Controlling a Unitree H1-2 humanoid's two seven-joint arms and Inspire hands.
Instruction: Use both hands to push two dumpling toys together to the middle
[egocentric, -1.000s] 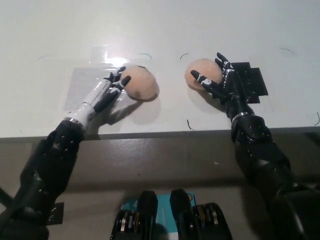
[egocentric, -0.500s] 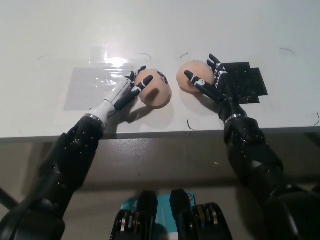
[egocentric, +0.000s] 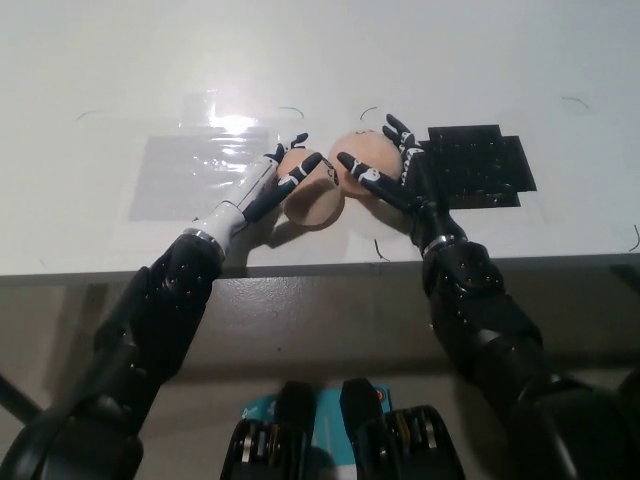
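White tabletop (egocentric: 120, 60) with black patch (egocentric: 480, 165); splayed left hand (egocentric: 268, 182) and right hand (egocentric: 395, 175) against touching dumplings (egocentric: 315, 200), gripping neither.

A white table (egocentric: 120, 60) carried everything. Two peach dumpling toys (egocentric: 318, 200) (egocentric: 358, 160) lay on it, touching each other near its front edge. A clear taped film patch (egocentric: 185, 175) lay flat left of them, and a black patch (egocentric: 480, 165) lay right of them.

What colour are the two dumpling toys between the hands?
Both dumpling toys are pale peach or beige, with dark markings on the left one. The head view, the only one, shows this.
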